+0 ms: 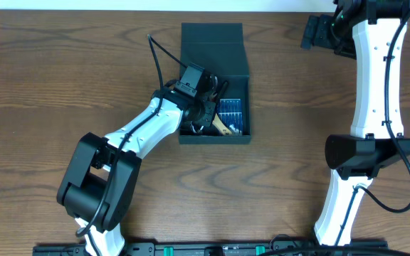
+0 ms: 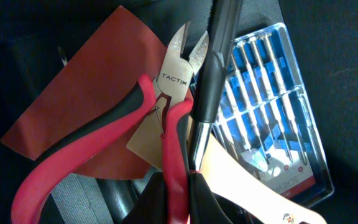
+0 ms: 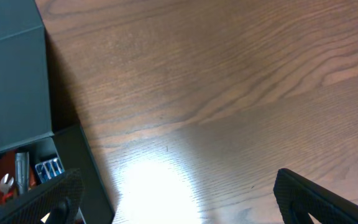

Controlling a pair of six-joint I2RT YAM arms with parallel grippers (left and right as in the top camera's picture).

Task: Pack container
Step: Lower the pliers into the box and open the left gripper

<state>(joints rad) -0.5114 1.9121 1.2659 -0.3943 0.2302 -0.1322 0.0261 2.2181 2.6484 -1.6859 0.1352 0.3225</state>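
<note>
The dark teal-black container (image 1: 216, 139) stands open at the table's middle back, its flap lid (image 1: 213, 47) folded away. My left gripper (image 1: 203, 108) is down inside it. In the left wrist view my left gripper (image 2: 178, 194) is shut beside one red handle of the red-and-black cutting pliers (image 2: 174, 78). The pliers lie over a red sheet (image 2: 98, 106), beside a clear blue bit case (image 2: 272, 118) and a pale flat handle (image 2: 241, 177). My right gripper (image 1: 317, 32) is open and empty over bare table (image 3: 178, 180); the container's wall (image 3: 86, 168) is at its left.
A black rod (image 2: 219, 56) lies beside the pliers' jaws inside the box. Bare wooden table (image 1: 62, 78) surrounds the container. The right arm (image 1: 372, 85) stands along the right side.
</note>
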